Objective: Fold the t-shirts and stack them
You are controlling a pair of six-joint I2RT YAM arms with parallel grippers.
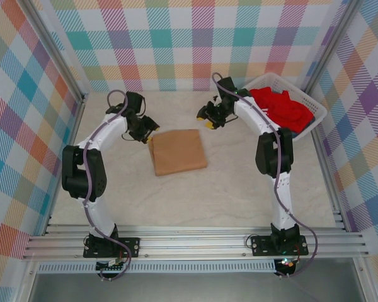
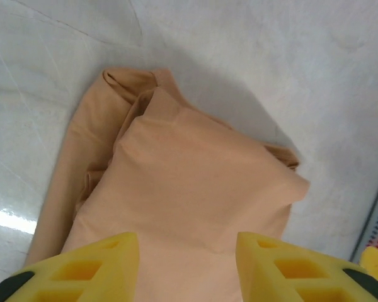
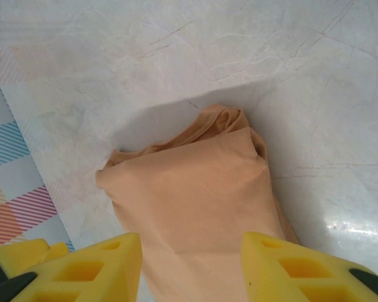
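I see the tan-orange t-shirt (image 1: pixel 178 151) lying folded into a rough rectangle on the table (image 1: pixel 239 195), a little left of the middle of the top view. The face turned up is plain cloth, and I can read no writing, label or brand on it in any view.

The left end effector (image 1: pixel 147 129) hangs just off the shirt's upper left corner. From its wrist camera the yellow fingers (image 2: pixel 94 267) stand apart with the cloth below the gap, so it is released and grips nothing. The bases of those fingers are cut off by the bottom edge.

The right end effector (image 1: pixel 209 119) hangs above and to the right of the shirt's upper right corner. It is likewise released, and its wrist camera looks down on a bunched fold at the far end of the shirt.

The red t-shirt (image 1: pixel 283 108) sits crumpled in the white basket (image 1: pixel 272 78) at the upper right of the top view. The right arm crosses in front of part of it, and I cannot make out how it is lying.

At the right edge of the left wrist view there is a strip of metal rail with red specks, too blurred to tell more.
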